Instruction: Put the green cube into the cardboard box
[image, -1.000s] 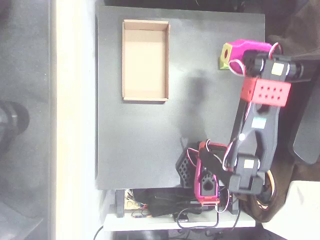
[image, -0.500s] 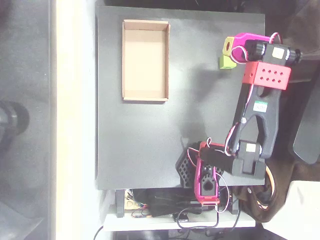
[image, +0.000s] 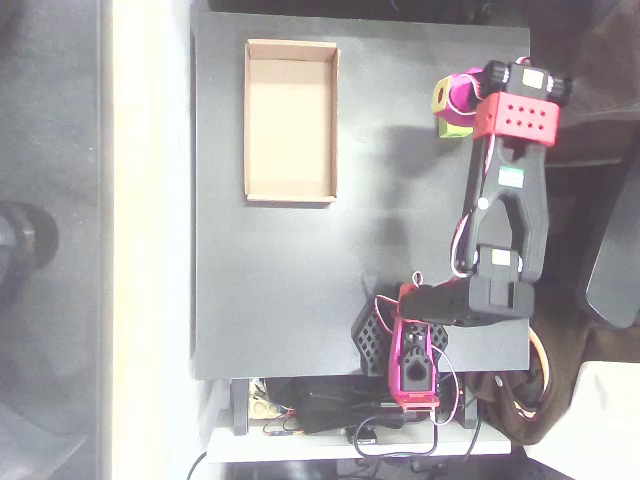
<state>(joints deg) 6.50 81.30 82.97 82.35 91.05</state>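
Observation:
The green cube (image: 454, 128) sits on the black mat at the upper right of the overhead view. Only a sliver of it shows, under the gripper's edge. My gripper (image: 448, 100) points down right over it, with the yellow-faced magenta tip at the cube's upper side. The red wrist block hides the fingers, so whether they close around the cube cannot be made out. The cardboard box (image: 290, 120), a shallow tan tray with nothing in it, lies at the upper left of the mat, well to the left of the cube.
The black mat (image: 300, 290) covers the table. The arm's base with its magenta motor and cables (image: 412, 350) stands at the mat's lower edge. A pale strip of table runs along the left.
The arm has lowered the gripper. The gripper has opened partway, and still covers part of the cube. The cube and the box have not moved.

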